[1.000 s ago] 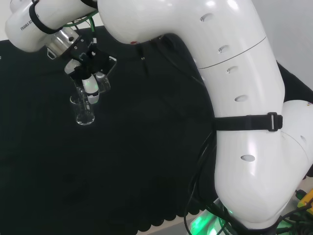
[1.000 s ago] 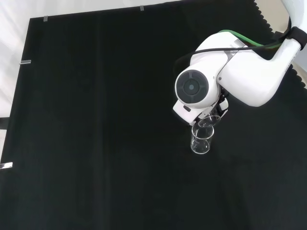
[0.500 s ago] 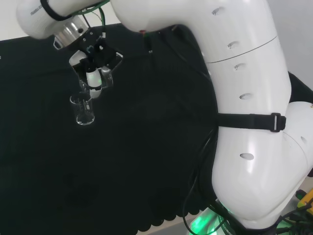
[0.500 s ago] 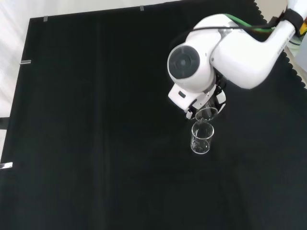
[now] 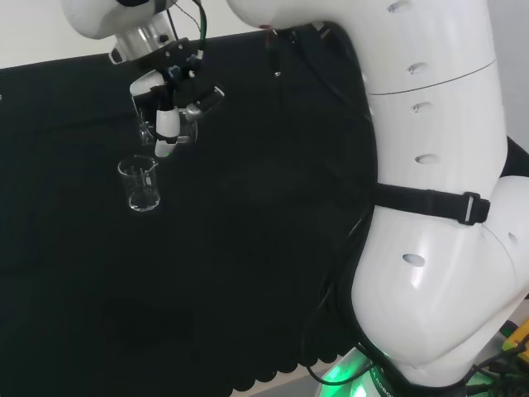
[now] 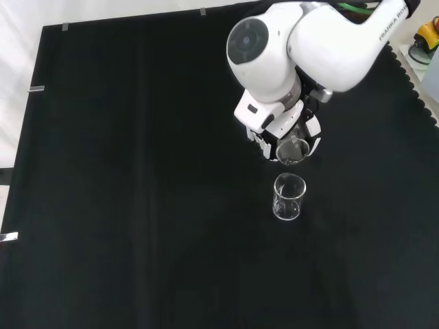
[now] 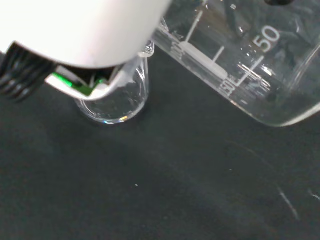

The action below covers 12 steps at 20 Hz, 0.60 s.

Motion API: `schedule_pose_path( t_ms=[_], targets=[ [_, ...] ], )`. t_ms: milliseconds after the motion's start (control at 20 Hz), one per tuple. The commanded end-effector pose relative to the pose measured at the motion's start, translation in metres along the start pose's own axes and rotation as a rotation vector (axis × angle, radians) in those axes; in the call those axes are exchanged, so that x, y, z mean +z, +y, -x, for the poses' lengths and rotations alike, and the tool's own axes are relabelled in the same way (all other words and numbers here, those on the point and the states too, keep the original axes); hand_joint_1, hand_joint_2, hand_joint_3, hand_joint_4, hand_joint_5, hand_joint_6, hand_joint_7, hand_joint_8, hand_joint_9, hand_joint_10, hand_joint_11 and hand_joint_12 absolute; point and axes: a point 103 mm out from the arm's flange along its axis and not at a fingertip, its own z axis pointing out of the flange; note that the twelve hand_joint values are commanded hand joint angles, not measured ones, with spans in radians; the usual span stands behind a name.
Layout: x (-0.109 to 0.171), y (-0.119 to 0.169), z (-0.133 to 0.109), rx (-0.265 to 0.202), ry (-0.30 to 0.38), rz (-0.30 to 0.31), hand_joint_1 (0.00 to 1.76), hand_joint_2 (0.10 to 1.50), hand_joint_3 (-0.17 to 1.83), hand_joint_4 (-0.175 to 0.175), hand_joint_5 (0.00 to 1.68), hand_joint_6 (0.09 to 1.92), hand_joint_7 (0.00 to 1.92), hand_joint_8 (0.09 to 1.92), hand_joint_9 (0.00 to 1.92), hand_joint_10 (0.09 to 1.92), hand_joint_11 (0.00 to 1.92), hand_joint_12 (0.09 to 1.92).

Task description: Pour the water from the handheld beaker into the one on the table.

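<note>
A clear glass beaker (image 5: 142,184) (image 6: 288,197) stands upright on the black cloth. Above it, the black and white hand (image 5: 169,114) (image 6: 302,133) has its fingers curled round a second clear beaker (image 5: 154,131) (image 6: 292,149), held in the air just above and beyond the standing one in the front view. In the wrist view the held beaker (image 7: 240,55) is close and large, with white scale marks, and the standing beaker (image 7: 117,100) lies below it, partly behind a white part of the hand (image 7: 75,30). Whether either holds water I cannot tell.
The arm's big white links (image 5: 413,165) rise at the right of the head view. A white link with a round grey cap (image 6: 250,41) stands above the hand in the front view. The cloth's scalloped edge (image 6: 415,89) runs at the right, with yellow gear (image 6: 426,34) beyond it.
The hand has risen with its beaker, lifting away from the standing beaker's mouth and moving toward the far side of the front view. The standing beaker has not moved.
</note>
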Motion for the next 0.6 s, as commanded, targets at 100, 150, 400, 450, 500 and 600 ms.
schedule_pose_path(
  t_ms=[100,150,400,450,500,600],
  targets=[
    [-0.0028,-0.0053,0.0056,-0.057,0.112,0.095,1.45,0.40,0.97,-0.175,1.35,0.63,1.54,0.38,1.46,0.53,1.15,0.75],
    [-0.0029,-0.0057,0.0058,-0.064,0.118,0.100,1.45,0.40,0.97,-0.175,1.35,0.63,1.54,0.38,1.46,0.53,1.15,0.75],
    [-0.0026,-0.0077,0.0075,-0.092,0.151,0.137,1.45,0.40,0.97,-0.175,1.35,0.63,1.54,0.39,1.46,0.53,1.15,0.75],
    [-0.0023,-0.0079,0.0077,-0.103,0.163,0.143,1.45,0.40,0.97,-0.175,1.35,0.64,1.53,0.39,1.46,0.52,1.15,0.75],
    [-0.0019,-0.0081,0.0080,-0.111,0.173,0.146,1.45,0.40,0.97,-0.175,1.35,0.64,1.53,0.39,1.46,0.52,1.15,0.75],
    [-0.0018,-0.0079,0.0075,-0.113,0.172,0.146,1.45,0.40,0.97,-0.175,1.35,0.64,1.53,0.39,1.46,0.52,1.15,0.75]
  ],
)
